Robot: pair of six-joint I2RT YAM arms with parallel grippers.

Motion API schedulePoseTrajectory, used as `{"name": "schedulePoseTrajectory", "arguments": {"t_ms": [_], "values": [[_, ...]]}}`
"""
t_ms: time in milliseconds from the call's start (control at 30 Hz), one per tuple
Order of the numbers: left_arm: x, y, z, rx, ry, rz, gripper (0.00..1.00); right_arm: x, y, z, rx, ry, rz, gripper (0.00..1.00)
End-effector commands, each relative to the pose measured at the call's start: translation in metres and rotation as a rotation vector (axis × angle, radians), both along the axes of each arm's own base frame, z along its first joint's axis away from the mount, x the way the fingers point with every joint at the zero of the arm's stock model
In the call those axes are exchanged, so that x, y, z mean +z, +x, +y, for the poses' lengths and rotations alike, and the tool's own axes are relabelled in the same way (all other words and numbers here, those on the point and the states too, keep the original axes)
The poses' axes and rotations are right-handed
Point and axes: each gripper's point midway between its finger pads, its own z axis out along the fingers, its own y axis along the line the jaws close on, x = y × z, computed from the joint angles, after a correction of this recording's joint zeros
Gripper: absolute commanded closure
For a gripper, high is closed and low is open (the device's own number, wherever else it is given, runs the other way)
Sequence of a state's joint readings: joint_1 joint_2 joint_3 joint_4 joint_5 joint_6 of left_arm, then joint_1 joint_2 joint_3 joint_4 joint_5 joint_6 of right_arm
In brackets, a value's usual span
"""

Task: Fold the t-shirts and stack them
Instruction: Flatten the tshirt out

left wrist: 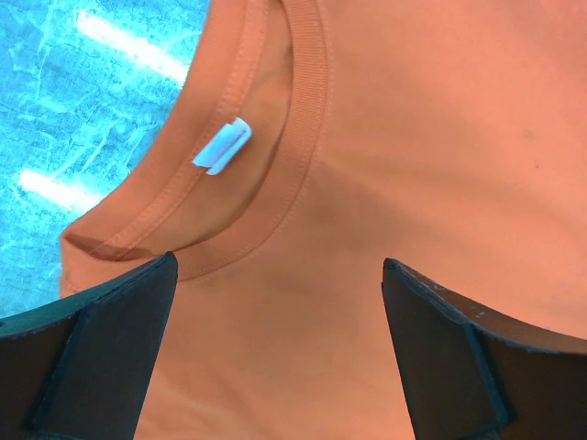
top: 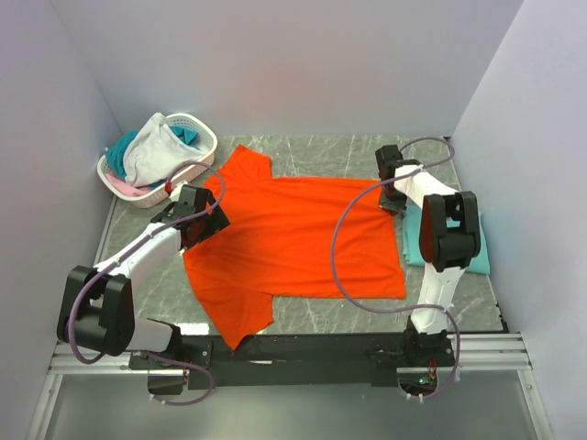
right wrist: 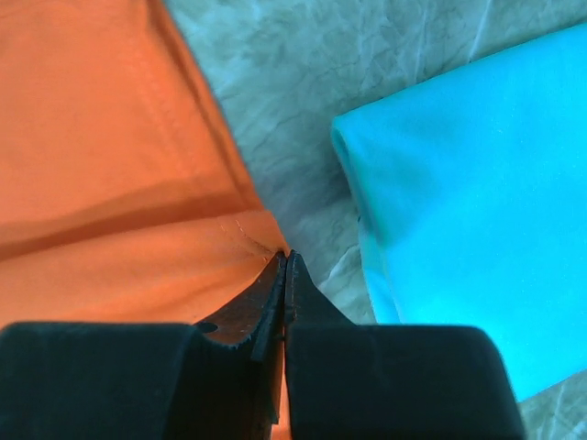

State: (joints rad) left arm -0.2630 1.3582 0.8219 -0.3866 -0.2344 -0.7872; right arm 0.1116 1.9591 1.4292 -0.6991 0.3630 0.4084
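White arms (top: 151, 247), black joints (top: 449, 229), black claws (left wrist: 275, 357), lilac cables (top: 334, 240).

A robot lab's test cell: plain white panels (top: 275, 55) wall in the grey marbled bench (top: 312, 151) beyond the fingers (left wrist: 92, 357); behind them, two cabled arms (top: 138, 261) stand bolted to an aluminium rail (top: 495, 353).
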Motion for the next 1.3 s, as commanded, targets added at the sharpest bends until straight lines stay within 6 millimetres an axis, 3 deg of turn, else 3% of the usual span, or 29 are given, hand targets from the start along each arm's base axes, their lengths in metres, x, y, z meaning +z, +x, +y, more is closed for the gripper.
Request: {"name": "schedulePoseTrajectory", "arguments": {"t_ms": [0,33,67,233,333,367,433,567,767,800,867,900,933,1000,1067,1100,1133,1200,1233,1267], "values": [[0.004,0.001,0.003,0.007,0.009,-0.019,0.01,0.012,0.019,-0.013,-0.044,-0.089,-0.041,0.95],[0.003,0.001,0.004,0.007,0.011,-0.018,0.01,0.014,0.020,-0.014,-0.042,-0.091,-0.036,0.91],[0.004,0.000,0.004,0.011,0.011,-0.016,0.01,0.019,0.024,-0.012,-0.041,-0.086,-0.045,0.80],[0.008,-0.001,0.005,0.029,0.004,-0.019,0.01,0.044,0.027,0.000,-0.001,-0.025,-0.111,0.59],[0.010,-0.002,0.001,0.030,-0.026,-0.023,0.01,0.067,0.022,0.017,0.046,0.031,-0.167,0.26],[0.009,-0.003,0.000,0.026,-0.034,-0.023,0.01,0.066,0.016,0.020,0.057,0.043,-0.166,0.15],[0.010,-0.001,-0.004,0.022,-0.056,-0.028,0.01,0.078,0.012,0.042,0.117,0.118,-0.215,0.14],[0.023,0.017,-0.014,0.008,-0.088,-0.056,0.01,0.065,0.000,0.075,0.209,0.284,-0.215,0.13],[0.034,0.062,-0.037,-0.061,-0.123,-0.082,0.01,0.049,0.015,0.092,0.242,0.345,-0.182,0.11],[0.021,0.068,-0.039,-0.072,-0.111,-0.048,0.01,0.038,0.018,0.092,0.240,0.343,-0.158,0.11],[0.025,0.085,-0.044,-0.078,-0.106,-0.054,0.01,0.030,0.027,0.098,0.252,0.361,-0.137,0.11],[0.009,0.089,-0.044,-0.084,-0.089,-0.016,0.01,0.027,0.029,0.097,0.253,0.356,-0.131,0.11],[0.014,0.101,-0.046,-0.083,-0.089,-0.026,0.01,0.023,0.031,0.097,0.250,0.354,-0.120,0.11],[0.002,0.115,-0.049,-0.092,-0.073,0.003,0.01,0.015,0.037,0.096,0.244,0.354,-0.104,0.11],[-0.006,0.124,-0.052,-0.097,-0.066,0.019,0.01,0.011,0.043,0.095,0.237,0.357,-0.101,0.11],[-0.021,0.124,-0.049,-0.089,-0.043,0.062,0.01,0.004,0.044,0.093,0.229,0.362,-0.086,0.10],[-0.017,0.134,-0.050,-0.089,-0.039,0.047,0.01,0.001,0.045,0.092,0.225,0.365,-0.080,0.10],[-0.035,0.138,-0.048,-0.083,-0.008,0.096,0.01,-0.007,0.047,0.090,0.218,0.370,-0.063,0.10],[-0.031,0.148,-0.050,-0.087,-0.006,0.084,0.01,-0.009,0.048,0.087,0.212,0.369,-0.059,0.10],[-0.047,0.149,-0.049,-0.086,0.007,0.120,0.00,-0.014,0.050,0.085,0.208,0.370,-0.049,0.10]]}}
